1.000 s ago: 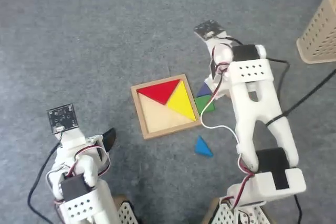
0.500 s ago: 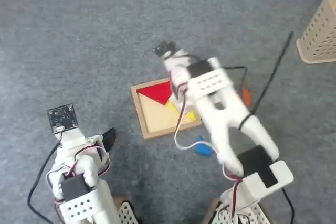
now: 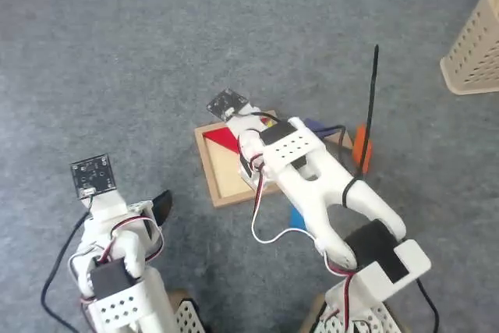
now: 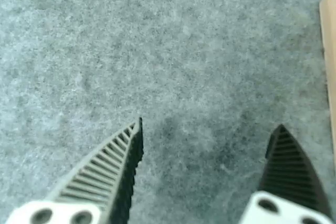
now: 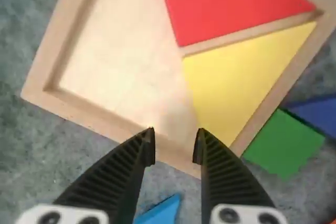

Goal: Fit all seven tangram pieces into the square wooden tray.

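Note:
The square wooden tray (image 5: 94,111) holds a red triangle (image 5: 231,3) and a yellow triangle (image 5: 241,77); the rest of its floor is bare. My right gripper (image 5: 174,132) hangs over the tray's near rim, open only a little, with nothing between its fingers. In the high view the right arm (image 3: 300,157) covers most of the tray (image 3: 204,173), leaving part of the red triangle (image 3: 222,138) showing. A green square (image 5: 283,142), a dark blue piece (image 5: 315,114) and a light blue triangle (image 5: 160,211) lie on the carpet outside the tray. My left gripper (image 4: 210,124) is open over bare carpet.
An orange piece (image 3: 360,146) lies on the carpet right of the tray, beside a black cable (image 3: 373,91). A perforated beige basket (image 3: 475,37) stands at the far right edge. The left arm's gripper (image 3: 156,208) sits at the lower left, near the tray's rim (image 4: 329,51).
The right arm has swung left, from the loose pieces beside the tray's right side to over the tray. The orange piece is now uncovered. The left arm has not moved.

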Available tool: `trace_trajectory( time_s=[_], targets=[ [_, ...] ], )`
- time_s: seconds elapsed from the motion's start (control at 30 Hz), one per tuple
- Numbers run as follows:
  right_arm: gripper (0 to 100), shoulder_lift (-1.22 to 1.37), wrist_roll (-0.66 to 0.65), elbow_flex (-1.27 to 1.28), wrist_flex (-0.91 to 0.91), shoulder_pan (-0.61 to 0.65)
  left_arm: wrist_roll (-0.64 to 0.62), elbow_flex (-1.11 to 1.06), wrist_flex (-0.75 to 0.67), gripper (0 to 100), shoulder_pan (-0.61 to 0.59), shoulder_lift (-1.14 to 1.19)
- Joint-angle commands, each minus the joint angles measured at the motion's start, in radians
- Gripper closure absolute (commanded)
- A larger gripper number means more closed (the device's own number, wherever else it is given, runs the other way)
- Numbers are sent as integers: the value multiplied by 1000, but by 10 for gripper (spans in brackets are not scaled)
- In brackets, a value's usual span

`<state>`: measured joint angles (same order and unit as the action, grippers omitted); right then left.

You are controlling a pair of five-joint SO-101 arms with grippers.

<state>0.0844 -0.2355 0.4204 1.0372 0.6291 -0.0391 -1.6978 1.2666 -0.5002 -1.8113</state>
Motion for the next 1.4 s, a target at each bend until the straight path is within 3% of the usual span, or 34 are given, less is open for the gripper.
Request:
trace_trajectory(
  time_s=[0.0,0.23,0.43,0.83,1.1,1.37],
  targets=[
    [865,-41,31,49,-22,8,2,13,-2,646,2,-12],
    [875,-41,32,115,-42,4,2,13,-2,646,2,-12],
    [987,-51,84,163,-33,4,2,13,-2,646,2,-12],
    [989,-197,95,206,67,-1,2,13,-2,646,2,-12],
    [987,-325,91,207,65,-127,2,13,-2,646,2,-12],
    [987,-157,86,94,35,-131,2,13,-2,646,2,-12]
  ],
)
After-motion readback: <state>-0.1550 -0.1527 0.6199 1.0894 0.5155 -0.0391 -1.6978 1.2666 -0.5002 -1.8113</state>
